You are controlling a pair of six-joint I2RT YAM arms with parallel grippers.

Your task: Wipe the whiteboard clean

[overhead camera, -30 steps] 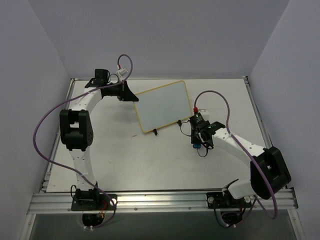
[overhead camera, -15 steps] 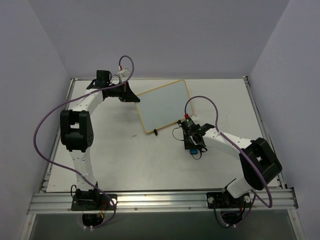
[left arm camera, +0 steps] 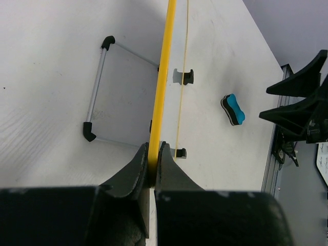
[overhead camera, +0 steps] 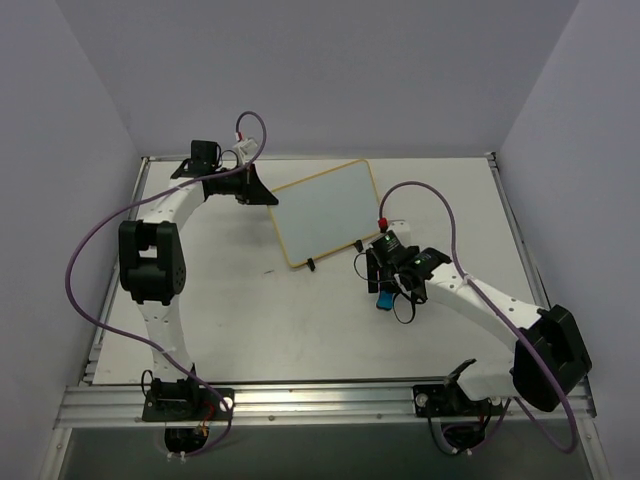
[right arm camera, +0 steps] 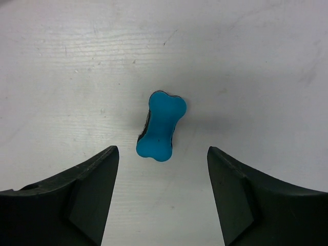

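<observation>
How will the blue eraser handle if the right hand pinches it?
Probably light: the blue eraser is small. Its narrow waist likely resists slipping. Lying flat on the table, it shouldn't roll.

Whiteboard: one whiteboard (overhead camera: 325,212) is standing toward the far edge of the table (overhead camera: 250,320).
Eraser: one blue eraser (right arm camera: 160,126) is lying on the table, a little right of its middle.
Clip feet: two black clip feet (left arm camera: 188,76) are showing along the board's near rim.
Wire stand: one wire stand (left arm camera: 97,87) is resting on the table just beside the board.
Arms: two are reaching in from the near edge, the left arm (overhead camera: 160,260) and the right arm (overhead camera: 480,300).
Grippers: two are showing, the left gripper (left arm camera: 152,148) and the right gripper (right arm camera: 162,154).
Purple cables: two purple cables (overhead camera: 90,250) are looping, one along each arm.
</observation>
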